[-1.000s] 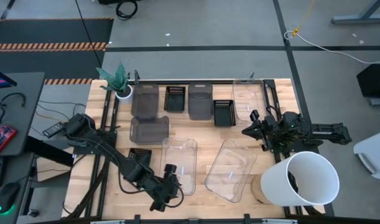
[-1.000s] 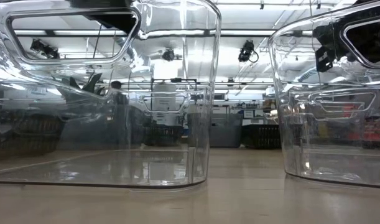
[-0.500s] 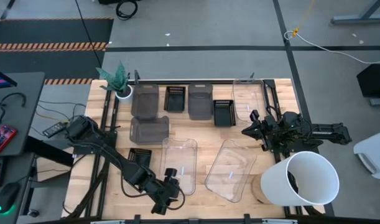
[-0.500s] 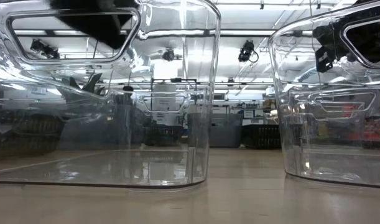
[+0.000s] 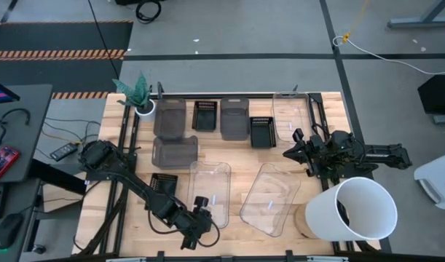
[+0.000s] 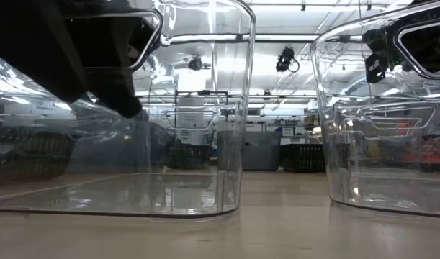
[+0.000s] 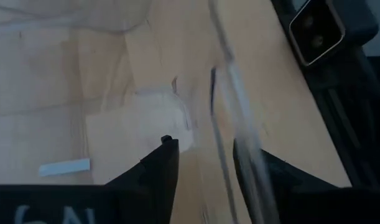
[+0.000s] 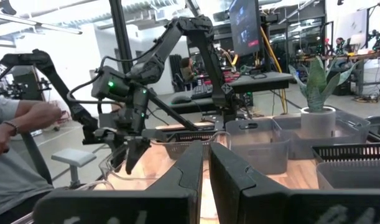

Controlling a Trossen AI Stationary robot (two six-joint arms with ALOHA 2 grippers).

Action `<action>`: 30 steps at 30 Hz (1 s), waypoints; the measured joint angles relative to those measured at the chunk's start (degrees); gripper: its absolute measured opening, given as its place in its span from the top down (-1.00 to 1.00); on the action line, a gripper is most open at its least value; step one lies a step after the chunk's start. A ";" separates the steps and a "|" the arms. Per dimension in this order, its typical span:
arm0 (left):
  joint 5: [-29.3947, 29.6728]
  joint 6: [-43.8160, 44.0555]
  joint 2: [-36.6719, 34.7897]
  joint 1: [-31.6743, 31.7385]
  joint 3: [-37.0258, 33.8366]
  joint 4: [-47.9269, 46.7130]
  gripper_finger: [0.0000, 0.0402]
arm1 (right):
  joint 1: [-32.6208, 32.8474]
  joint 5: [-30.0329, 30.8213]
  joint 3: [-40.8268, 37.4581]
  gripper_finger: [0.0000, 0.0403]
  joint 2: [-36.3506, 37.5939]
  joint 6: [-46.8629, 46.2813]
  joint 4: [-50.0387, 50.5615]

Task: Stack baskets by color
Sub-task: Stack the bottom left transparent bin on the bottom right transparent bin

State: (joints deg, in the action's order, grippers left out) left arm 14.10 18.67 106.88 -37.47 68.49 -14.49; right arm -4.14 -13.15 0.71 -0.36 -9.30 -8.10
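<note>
Three clear baskets stand on the table: one near the front [image 5: 210, 191], one turned askew to its right [image 5: 269, 198], one at the far right [image 5: 290, 116]. Grey baskets [image 5: 170, 116] [image 5: 234, 118] [image 5: 175, 151] and black slotted ones [image 5: 205, 114] [image 5: 261, 131] [image 5: 164, 182] lie behind and to the left. My left gripper [image 5: 198, 218] is open at the front clear basket's near end; in the left wrist view [image 7: 205, 146] its fingers stand on either side of the near wall. My right gripper [image 5: 291, 153] waits shut at the table's right side. My left gripper comes slanting down at the front clear basket's near wall [image 7: 230, 106], one finger [image 7: 165, 162] inside and one [image 7: 264, 174] outside. I cannot tell whether either finger touches the wall. The basket rests flat on the table [image 6: 133, 205].
A big white bucket [image 5: 357, 207] stands at the near right corner. A small potted plant [image 5: 140, 94] is at the far left corner. Black rails [image 5: 124, 182] run along both table sides. A person's arm [image 8: 15, 124] shows beyond the table in the right wrist view.
My left gripper has sunk toward the near end of the front clear basket; in the low view its dark shape has come down behind the basket's wall. The baskets have stayed where they were.
</note>
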 joint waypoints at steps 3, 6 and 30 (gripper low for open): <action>-0.41 0.65 0.01 0.02 -0.01 -0.56 0.32 | 0.00 0.00 0.00 0.83 0.00 0.00 0.01; -1.06 0.55 0.01 0.02 0.00 -0.81 0.45 | 0.00 -0.02 0.00 0.83 0.00 0.00 0.02; 2.15 -10.44 -2.76 -3.37 9.35 -21.30 0.90 | 0.00 0.00 0.00 0.83 0.00 0.00 -0.04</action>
State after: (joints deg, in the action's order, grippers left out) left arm 16.25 8.23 104.12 -40.84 77.84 -35.78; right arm -4.14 -13.15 0.71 -0.36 -9.30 -8.14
